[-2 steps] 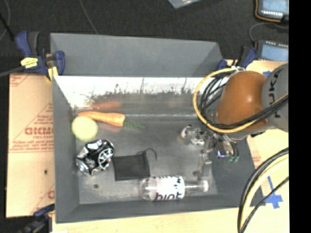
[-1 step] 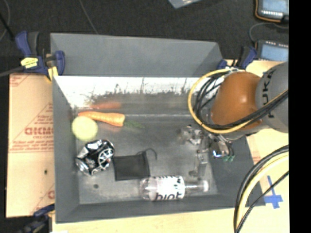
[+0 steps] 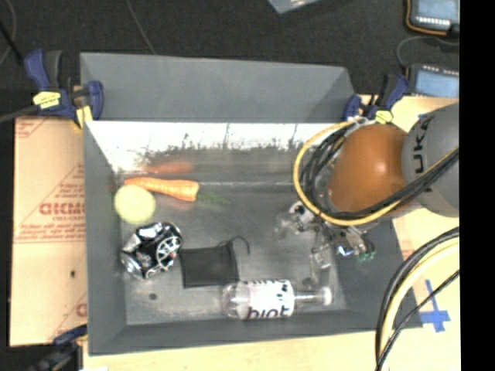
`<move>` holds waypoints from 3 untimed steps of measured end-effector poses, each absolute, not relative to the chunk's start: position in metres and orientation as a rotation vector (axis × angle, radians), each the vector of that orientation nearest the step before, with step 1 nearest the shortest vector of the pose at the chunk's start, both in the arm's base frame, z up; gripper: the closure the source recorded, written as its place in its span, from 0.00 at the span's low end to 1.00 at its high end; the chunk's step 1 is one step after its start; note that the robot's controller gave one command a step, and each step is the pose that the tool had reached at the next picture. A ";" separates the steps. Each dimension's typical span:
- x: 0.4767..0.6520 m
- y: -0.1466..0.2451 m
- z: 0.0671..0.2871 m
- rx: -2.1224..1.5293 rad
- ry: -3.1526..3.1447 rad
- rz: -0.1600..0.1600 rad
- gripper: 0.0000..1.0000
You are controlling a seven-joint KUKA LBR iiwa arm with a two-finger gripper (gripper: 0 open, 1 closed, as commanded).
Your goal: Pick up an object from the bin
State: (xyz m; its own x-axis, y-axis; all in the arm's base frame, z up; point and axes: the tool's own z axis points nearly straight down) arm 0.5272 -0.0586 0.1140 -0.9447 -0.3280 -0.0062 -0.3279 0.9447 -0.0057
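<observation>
The orange wrist cover (image 3: 363,168) is seen uppermost, with the gripper (image 3: 320,244) beneath it, low at the right of the bin (image 3: 232,134). Its opening cannot be told and nothing is seen held. The clear bottle (image 3: 267,300) lies just beside it, along the near wall. The pick is judged not yet done.

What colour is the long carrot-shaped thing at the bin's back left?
The carrot is orange, seen best in the camera view.

We found a robotics lab: a KUKA arm (image 3: 433,161) trailing cables (image 3: 305,180) over a grey metal bin (image 3: 216,91).
</observation>
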 end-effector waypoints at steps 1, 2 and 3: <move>0.529 -0.035 0.101 -0.460 3.102 -0.003 0.00; 0.523 -0.010 0.093 -0.034 3.130 -0.002 0.00; 0.513 0.011 0.085 -0.166 3.127 -0.002 0.00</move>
